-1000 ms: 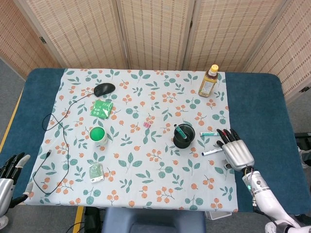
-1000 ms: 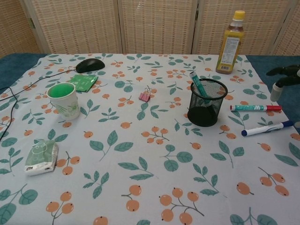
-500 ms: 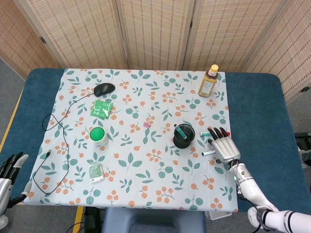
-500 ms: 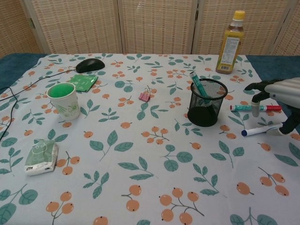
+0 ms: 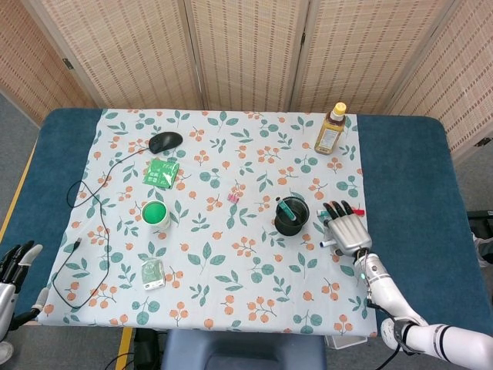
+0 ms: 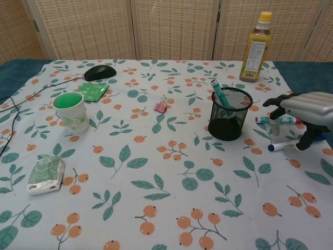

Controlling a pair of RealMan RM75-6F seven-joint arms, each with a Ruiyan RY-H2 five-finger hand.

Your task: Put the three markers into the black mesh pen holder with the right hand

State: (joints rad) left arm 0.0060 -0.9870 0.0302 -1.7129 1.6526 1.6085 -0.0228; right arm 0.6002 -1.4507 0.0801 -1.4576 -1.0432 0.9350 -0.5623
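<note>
At the near left corner, off the table's edge, the left hand (image 5: 14, 266) is seen with its fingers spread apart and nothing in them. On the near left part of the floral tablecloth (image 6: 156, 187) a small crumpled packet (image 6: 45, 174) is laid, and a black cable (image 5: 88, 247) is looped beside it.

Further back at the right, the right hand (image 6: 304, 107) is held palm-down over two markers, with its fingers released and fanned out; nothing is grasped. The blue-capped marker (image 6: 278, 146) is lain on the cloth under the near side of the hand, and the teal marker with a red end (image 6: 263, 119) just beyond it, partly covered by the fingers. Whether the fingertips are touching either marker cannot be told.

Just left of the hand the black mesh pen holder (image 6: 230, 121) is stood upright, and a third, teal marker (image 6: 218, 94) is found inside it, leaned toward the far left. A white cup with a green inside (image 6: 71, 111) is placed at the left, and a pink binder clip (image 6: 161, 107) between cup and holder.

Further off, a green tea packet (image 6: 91, 91) and a black mouse (image 6: 100, 72) are set at the left. At the far right a bottle with a yellow cap (image 6: 257, 48) is stood upright.
</note>
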